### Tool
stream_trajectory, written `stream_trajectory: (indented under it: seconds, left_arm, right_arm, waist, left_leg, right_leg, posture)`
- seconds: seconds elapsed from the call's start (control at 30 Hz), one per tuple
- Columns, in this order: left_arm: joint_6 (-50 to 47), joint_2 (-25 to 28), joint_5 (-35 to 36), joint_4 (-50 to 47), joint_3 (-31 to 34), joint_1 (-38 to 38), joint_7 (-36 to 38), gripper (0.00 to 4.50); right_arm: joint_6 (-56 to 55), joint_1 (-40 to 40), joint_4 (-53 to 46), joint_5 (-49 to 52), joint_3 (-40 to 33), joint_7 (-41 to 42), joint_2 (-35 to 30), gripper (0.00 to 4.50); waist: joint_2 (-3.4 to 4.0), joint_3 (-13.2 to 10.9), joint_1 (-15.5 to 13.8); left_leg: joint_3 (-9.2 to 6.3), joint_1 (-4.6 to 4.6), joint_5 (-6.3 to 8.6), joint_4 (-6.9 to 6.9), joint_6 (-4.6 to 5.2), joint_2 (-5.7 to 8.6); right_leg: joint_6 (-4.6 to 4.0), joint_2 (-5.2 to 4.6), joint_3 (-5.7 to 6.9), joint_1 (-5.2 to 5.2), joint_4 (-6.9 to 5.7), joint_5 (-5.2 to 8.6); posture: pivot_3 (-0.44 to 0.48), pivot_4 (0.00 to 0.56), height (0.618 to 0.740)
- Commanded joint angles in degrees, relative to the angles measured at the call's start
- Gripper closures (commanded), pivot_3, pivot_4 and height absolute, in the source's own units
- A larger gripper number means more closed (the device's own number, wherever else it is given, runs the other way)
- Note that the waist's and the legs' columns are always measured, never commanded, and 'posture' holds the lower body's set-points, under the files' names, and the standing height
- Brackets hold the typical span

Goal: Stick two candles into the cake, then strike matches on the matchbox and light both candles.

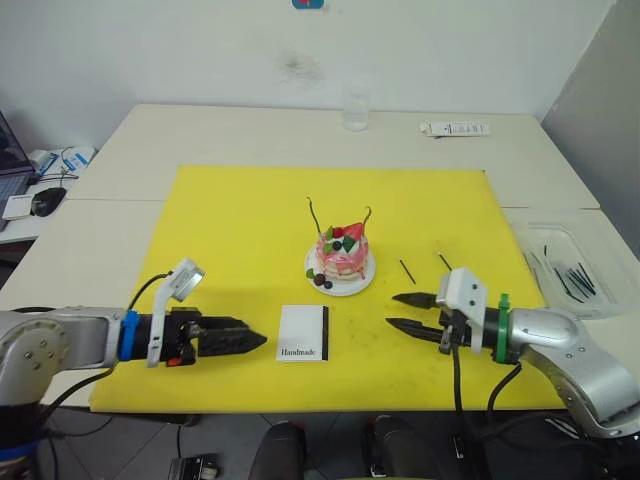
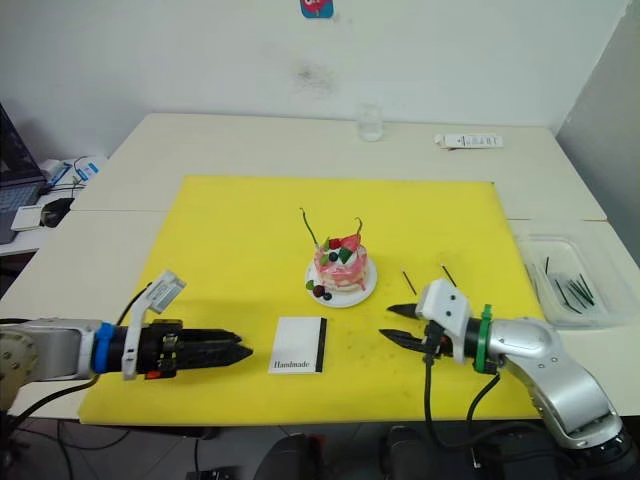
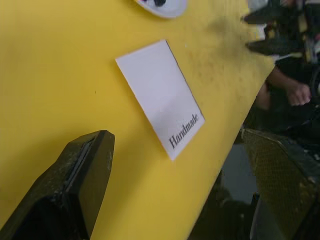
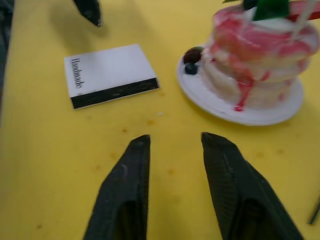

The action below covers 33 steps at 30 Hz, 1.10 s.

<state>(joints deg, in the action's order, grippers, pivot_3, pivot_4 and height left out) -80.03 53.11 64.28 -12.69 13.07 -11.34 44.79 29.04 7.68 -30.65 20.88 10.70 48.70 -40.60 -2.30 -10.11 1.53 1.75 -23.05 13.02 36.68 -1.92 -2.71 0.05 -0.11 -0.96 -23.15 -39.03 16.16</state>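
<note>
The pink cake (image 1: 341, 254) sits on its white plate (image 1: 350, 285) mid-mat. Two thin candles stand in it, one (image 1: 313, 216) on its left and one (image 1: 367, 220) on its right; no flame shows. The white matchbox (image 1: 303, 332) lies flat in front of the cake, black strip to the right. Two black matches (image 1: 407, 271) (image 1: 443, 261) lie on the mat right of the plate. My left gripper (image 1: 260, 341) is open and low over the mat, just left of the matchbox. My right gripper (image 1: 392, 310) is open and empty, right of the matchbox, pointing toward it.
A yellow mat (image 1: 230, 230) covers the table's middle. A clear tray (image 1: 545, 245) with several black sticks stands at the right edge. A glass (image 1: 355, 106) and a white strip (image 1: 455, 128) are at the back. A mouse (image 1: 46, 200) lies far left.
</note>
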Motion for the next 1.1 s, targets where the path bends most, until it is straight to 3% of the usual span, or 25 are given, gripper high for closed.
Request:
stream_trajectory:
  seconds: [0.03, 0.07, 0.53, 1.1]
  left_arm:
    - [-3.33, -3.44, 1.61, 2.19, -0.07, -3.26, -3.19, 0.0]
    - [-3.87, -4.42, 1.47, 2.38, -0.5, -3.72, -3.58, 0.0]
    - [-7.48, -10.9, -0.08, 3.43, -1.65, -5.11, -6.4, 0.0]
    - [-6.37, -15.65, -2.67, 3.48, -2.27, -2.47, -8.35, 0.0]
  right_arm:
    - [0.52, 1.98, -0.38, -2.63, 3.5, 0.24, 0.08, 4.18]
    - [0.46, 2.68, 0.25, -3.79, 4.88, 0.11, 0.4, 4.47]
    - [5.71, 12.43, 6.14, -9.54, 13.12, -0.2, 5.57, 4.47]
    - [5.39, 15.61, 11.64, -12.86, 20.07, 1.14, 12.5, 4.47]
  waist:
    - [-0.03, 0.01, 0.0]
    - [-0.05, 0.0, -0.01]
    - [-0.07, 0.01, -0.05]
    - [-0.04, 0.13, -0.21]
  left_leg:
    - [0.0, -0.02, 0.0, 0.0, 0.0, 0.0]
    - [0.01, -0.02, 0.0, 0.0, 0.0, 0.02]
    - [-0.05, -0.07, 0.0, 0.06, -0.01, 0.04]
    - [-0.02, 0.04, 0.0, 0.21, -0.01, 0.11]
  right_leg:
    - [0.0, 0.0, -0.01, -0.01, 0.01, 0.0]
    - [0.0, 0.0, -0.01, 0.0, 0.02, 0.0]
    - [0.0, -0.02, 0.01, -0.01, -0.01, 0.0]
    - [0.13, -0.13, -0.02, 0.14, -0.02, -0.09]
  posture:
    - [0.0, 0.15, 0.74]
    - [0.0, 0.15, 0.74]
    - [0.0, 0.15, 0.74]
    - [0.0, 0.15, 0.74]
